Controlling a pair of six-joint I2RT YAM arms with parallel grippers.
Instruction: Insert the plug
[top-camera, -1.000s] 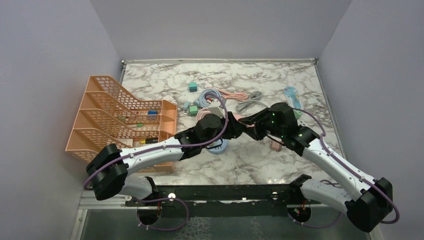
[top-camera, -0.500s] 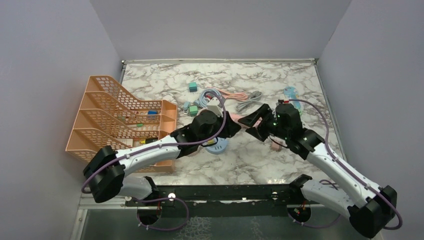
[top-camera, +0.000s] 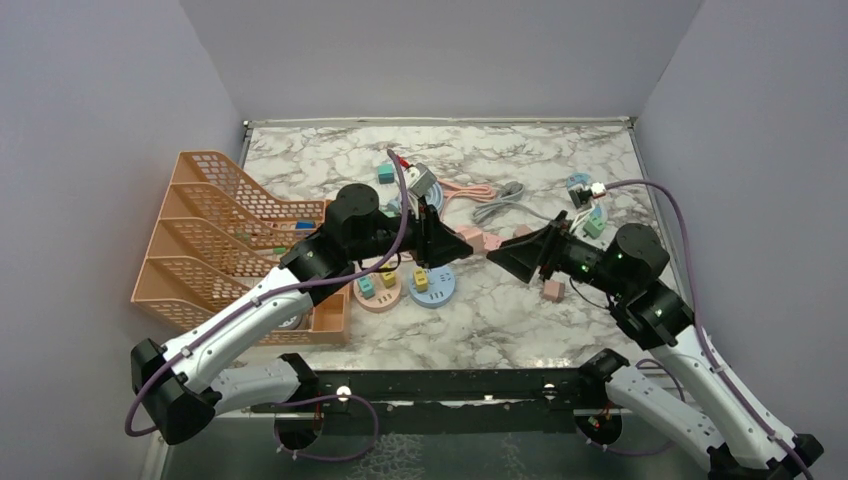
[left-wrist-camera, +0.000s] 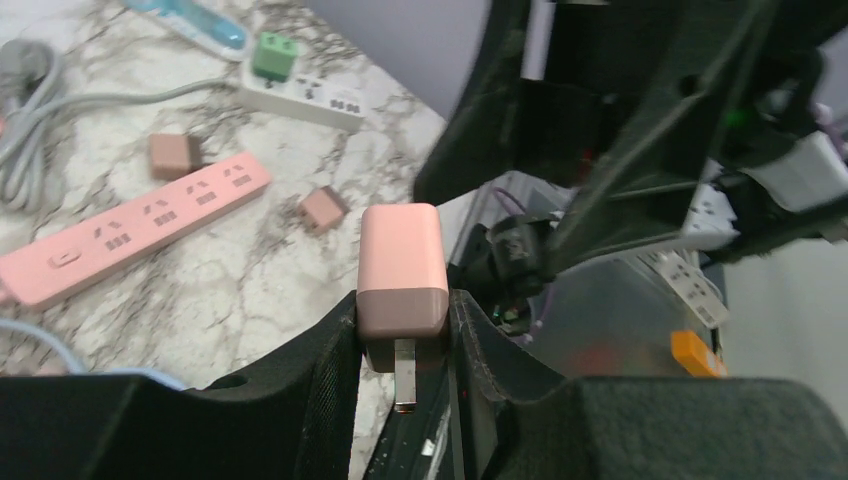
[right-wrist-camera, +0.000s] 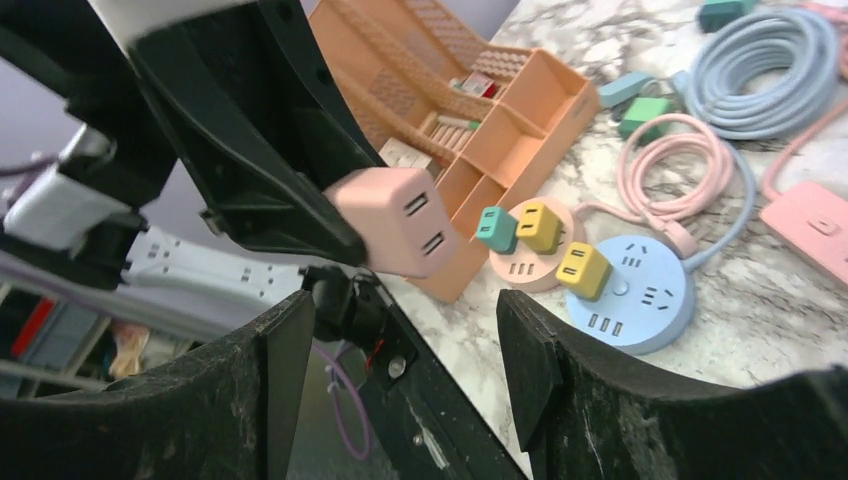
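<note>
While the plug (left-wrist-camera: 402, 270) is pinched in the left gripper (left-wrist-camera: 402, 310), it is held aloft, above the strip (left-wrist-camera: 140, 230) and a little aside from it. Its long axis is laid along that gripper, with the prong (left-wrist-camera: 405, 378) turned back into the grip (away from the strip). The right gripper (right-wrist-camera: 400, 300) is set wide, facing the plug's blunt end, so a handover is probably called for.
</note>
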